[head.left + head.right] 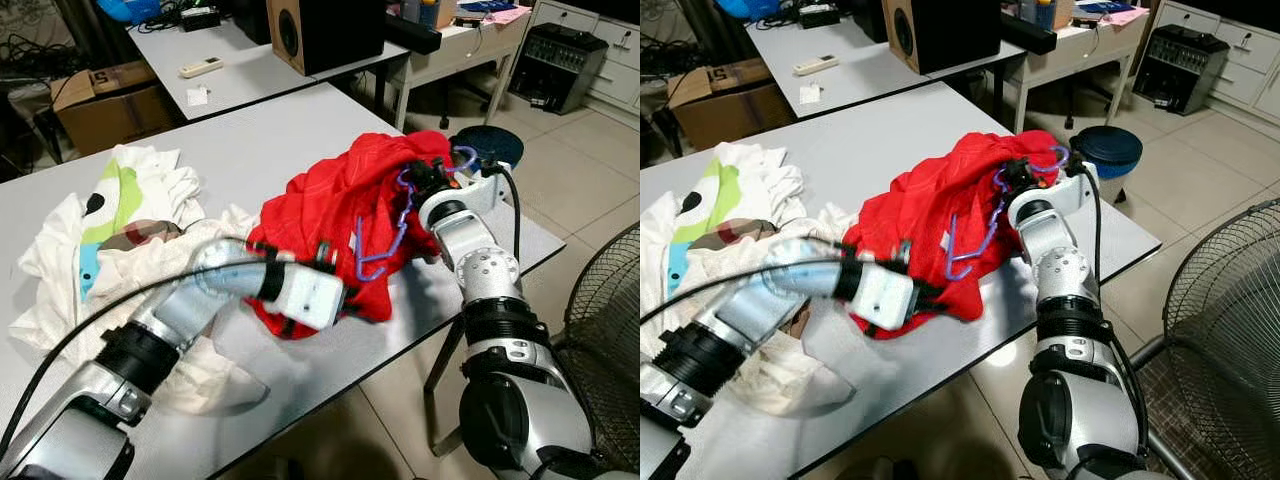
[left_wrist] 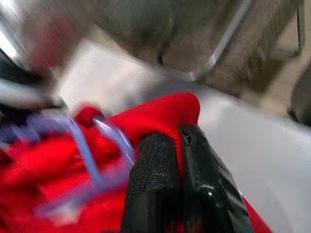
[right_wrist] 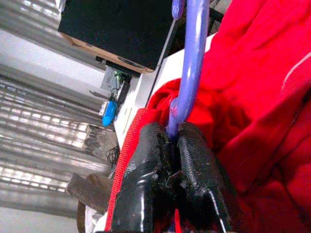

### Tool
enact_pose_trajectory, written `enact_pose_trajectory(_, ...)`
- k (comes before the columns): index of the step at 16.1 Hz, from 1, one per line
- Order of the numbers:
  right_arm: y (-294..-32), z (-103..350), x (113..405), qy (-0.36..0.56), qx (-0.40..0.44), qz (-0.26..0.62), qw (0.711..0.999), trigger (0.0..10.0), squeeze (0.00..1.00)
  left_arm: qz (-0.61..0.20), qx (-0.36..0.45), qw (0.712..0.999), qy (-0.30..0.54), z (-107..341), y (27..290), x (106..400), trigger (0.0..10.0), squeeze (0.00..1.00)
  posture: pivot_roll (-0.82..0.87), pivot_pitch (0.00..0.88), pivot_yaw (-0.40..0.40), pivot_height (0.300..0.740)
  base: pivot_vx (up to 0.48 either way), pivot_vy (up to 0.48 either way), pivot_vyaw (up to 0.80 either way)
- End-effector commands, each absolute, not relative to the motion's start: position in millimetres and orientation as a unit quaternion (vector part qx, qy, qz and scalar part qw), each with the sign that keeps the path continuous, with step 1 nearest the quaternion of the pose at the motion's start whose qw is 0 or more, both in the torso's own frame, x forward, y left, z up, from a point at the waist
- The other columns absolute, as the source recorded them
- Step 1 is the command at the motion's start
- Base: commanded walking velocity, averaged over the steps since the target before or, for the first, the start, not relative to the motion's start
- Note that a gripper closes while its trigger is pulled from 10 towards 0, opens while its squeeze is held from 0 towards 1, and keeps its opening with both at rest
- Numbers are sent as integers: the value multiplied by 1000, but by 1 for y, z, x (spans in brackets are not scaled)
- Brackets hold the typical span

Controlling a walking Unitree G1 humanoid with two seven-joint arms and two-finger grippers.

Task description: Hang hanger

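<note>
A red garment (image 1: 330,215) lies bunched on the grey table (image 1: 250,150) near its right edge. A purple plastic hanger (image 1: 385,250) is threaded through it, with its hook by the right wrist. My right gripper (image 1: 425,180) is shut on the hanger's neck (image 3: 187,92) at the top of the garment. My left gripper (image 1: 350,300) is shut on the red fabric (image 2: 160,116) at the garment's lower front edge, close to the hanger's lower bar (image 2: 82,145).
White and printed clothes (image 1: 120,230) lie heaped on the table's left part. A second table (image 1: 250,70) behind holds a speaker (image 1: 320,30) and a remote. A dark bin (image 1: 485,145) and a floor fan (image 1: 610,340) stand to the right.
</note>
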State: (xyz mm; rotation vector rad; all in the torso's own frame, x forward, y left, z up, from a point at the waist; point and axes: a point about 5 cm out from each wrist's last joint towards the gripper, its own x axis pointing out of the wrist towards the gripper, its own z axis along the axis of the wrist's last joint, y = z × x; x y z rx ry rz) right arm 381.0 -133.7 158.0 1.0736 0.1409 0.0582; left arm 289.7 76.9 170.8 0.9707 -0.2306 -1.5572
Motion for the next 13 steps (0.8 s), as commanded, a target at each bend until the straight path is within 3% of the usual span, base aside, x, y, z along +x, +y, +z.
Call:
enact_pose_trajectory(1, -127, 162, 383, 68, 503, 37, 861, 10000, 0, -677, 408, 599, -125, 187, 74, 289, 0, 0, 0, 0, 78, 740, 0, 0, 0)
enact_pose_trajectory(4, -122, 164, 384, 68, 503, 42, 861, 10000, 0, -697, 366, 594, -165, 209, 59, 284, 0, 0, -3, 0, 80, 740, 0, 0, 0)
enact_pose_trajectory(7, -111, 175, 383, 60, 508, 77, 856, 10000, 0, -687, 387, 589, -175, 214, 55, 289, 0, 0, -5, 0, 82, 740, 0, 0, 0)
enact_pose_trajectory(9, -101, 195, 380, 38, 522, 127, 843, 10000, 0, -685, 399, 586, -169, 212, 55, 292, 0, 0, -8, 0, 84, 740, 0, 0, 0)
enact_pose_trajectory(11, -95, 219, 375, 14, 568, 175, 804, 10000, 0, -690, 402, 578, -169, 209, 50, 289, 0, 0, -13, 0, 86, 740, 0, 0, 0)
enact_pose_trajectory(13, -89, 221, 373, 22, 587, 193, 786, 10000, 0, -688, 396, 579, -186, 211, 42, 287, 0, 0, -12, 0, 84, 740, 0, 0, 0)
